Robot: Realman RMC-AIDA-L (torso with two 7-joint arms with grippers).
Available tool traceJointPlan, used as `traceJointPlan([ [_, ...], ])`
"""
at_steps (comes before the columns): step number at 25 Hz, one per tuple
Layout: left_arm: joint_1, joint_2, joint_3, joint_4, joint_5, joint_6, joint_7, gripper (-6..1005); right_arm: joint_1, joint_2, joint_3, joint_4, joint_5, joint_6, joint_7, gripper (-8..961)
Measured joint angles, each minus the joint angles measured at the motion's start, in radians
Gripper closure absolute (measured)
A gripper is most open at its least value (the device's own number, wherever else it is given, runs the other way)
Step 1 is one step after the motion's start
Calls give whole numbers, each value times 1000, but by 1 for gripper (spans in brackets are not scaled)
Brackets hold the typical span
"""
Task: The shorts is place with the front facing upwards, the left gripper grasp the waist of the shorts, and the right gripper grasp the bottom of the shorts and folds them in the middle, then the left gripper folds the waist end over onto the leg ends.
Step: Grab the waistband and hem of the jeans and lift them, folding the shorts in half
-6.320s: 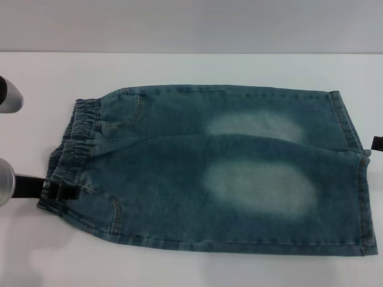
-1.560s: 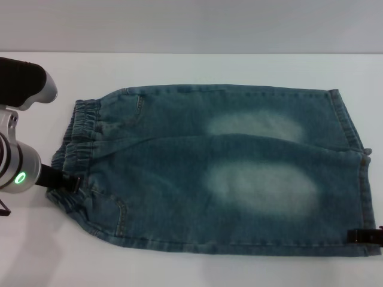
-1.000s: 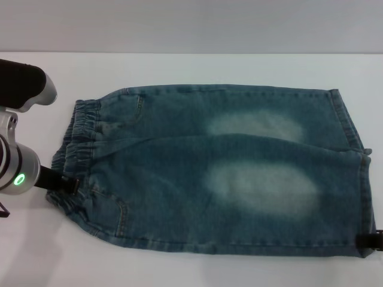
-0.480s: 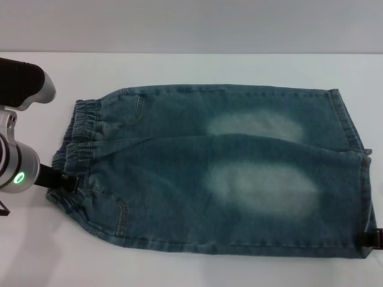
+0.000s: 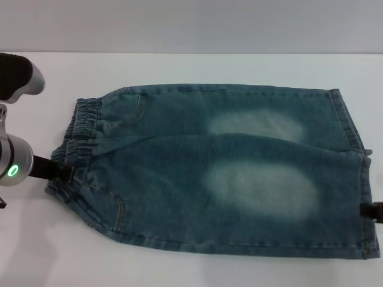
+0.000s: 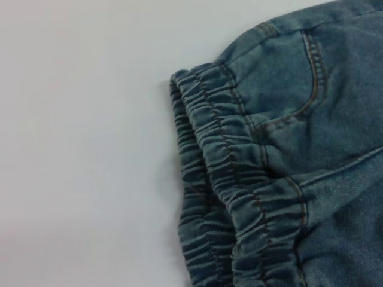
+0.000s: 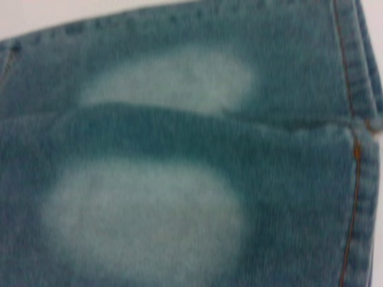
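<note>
The blue denim shorts (image 5: 227,173) lie flat on the white table (image 5: 179,66), with two pale faded patches facing up. The gathered waist (image 5: 78,134) is at the left and the straight leg hems (image 5: 358,179) at the right. My left gripper (image 5: 63,172), its arm showing a green light, touches the near end of the waistband. In the left wrist view the ruched waist (image 6: 239,197) and a pocket seam fill the right part of the picture. Only a black tip of my right gripper (image 5: 374,210) shows at the right edge, beside the near leg hem. The right wrist view shows the faded patches (image 7: 149,215) and a stitched hem (image 7: 358,179).
Bare white table surrounds the shorts at the back and along the left (image 5: 36,251). A black and white part of the left arm (image 5: 15,78) sits at the far left, behind the waist.
The left gripper has shifted back and slightly left along the waistband, and the near waist corner moved with it. The right gripper's black tip has moved back along the leg hem.
</note>
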Motion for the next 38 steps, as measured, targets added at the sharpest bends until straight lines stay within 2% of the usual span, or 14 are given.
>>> traceJointPlan([
  [13,1,0,3,-11,-4,3,2,979,12,0,52,-28,-12,37,51,868],
  [21,-2,-2,8,-13,-4,0,-1,979,11,2,51,-2,-98,77,78,665],
  [27,-12,-2,8,-13,-4,-3,-1,975,11,3,9,-2,-94,77,100,423],
  [32,-15,-2,8,-8,-3,0,0,971,13,3,-3,1,-92,78,113,376],
  [38,-15,-2,8,-6,-3,0,0,965,11,2,-4,-4,-92,80,127,398],
])
